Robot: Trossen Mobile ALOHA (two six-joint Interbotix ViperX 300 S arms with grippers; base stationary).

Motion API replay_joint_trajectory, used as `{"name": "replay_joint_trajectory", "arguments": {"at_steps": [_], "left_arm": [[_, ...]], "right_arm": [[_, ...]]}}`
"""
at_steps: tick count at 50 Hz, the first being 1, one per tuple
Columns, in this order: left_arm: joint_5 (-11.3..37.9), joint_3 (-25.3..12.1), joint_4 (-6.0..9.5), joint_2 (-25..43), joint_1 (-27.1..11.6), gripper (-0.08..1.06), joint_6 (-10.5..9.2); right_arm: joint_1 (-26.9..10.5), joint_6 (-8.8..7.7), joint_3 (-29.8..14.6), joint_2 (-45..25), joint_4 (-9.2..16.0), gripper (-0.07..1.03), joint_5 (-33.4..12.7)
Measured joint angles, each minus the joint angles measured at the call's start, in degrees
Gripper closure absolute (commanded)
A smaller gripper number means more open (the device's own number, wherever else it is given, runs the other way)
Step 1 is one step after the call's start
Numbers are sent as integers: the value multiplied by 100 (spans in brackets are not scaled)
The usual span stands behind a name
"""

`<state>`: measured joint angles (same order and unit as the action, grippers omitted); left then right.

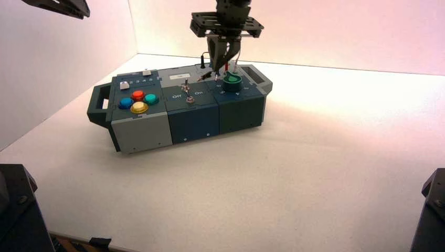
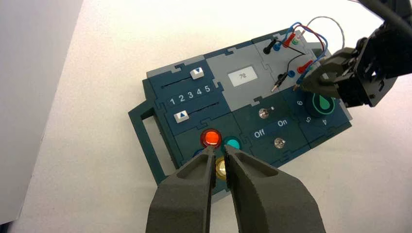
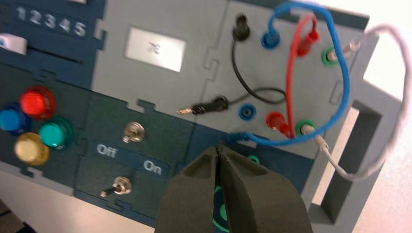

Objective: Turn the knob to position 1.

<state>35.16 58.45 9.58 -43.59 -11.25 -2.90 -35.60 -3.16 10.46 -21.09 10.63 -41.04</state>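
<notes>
Lab-like: control box point(image 1: 178, 100), robot arms point(image 1: 228, 16)

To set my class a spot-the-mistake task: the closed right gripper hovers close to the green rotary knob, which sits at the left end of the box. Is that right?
Not quite: the high view shows the green rotary knob at the right end of the box. The closed right gripper does hover close to it.

In the right wrist view, the knob point(image 3: 223, 211) is mostly hidden under the right tool point(image 3: 218, 153). In the left wrist view, the blue button point(image 2: 198, 152) is partly hidden behind the left tool point(image 2: 220, 153).
</notes>
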Motion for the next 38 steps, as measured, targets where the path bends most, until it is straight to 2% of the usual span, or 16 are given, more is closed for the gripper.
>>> {"name": "replay_joint_trajectory", "arguments": {"at_steps": [11, 28, 38], "left_arm": [[0, 0, 0, 0, 0, 85, 0], [35, 0, 0, -18, 0, 85, 9], [70, 0, 0, -18, 0, 85, 18]], "right_arm": [[0, 0, -193, 35, -9, 99, -79], [0, 18, -237, 598, -9, 99, -105], [0, 9, -237, 624, -53, 99, -149]]}}
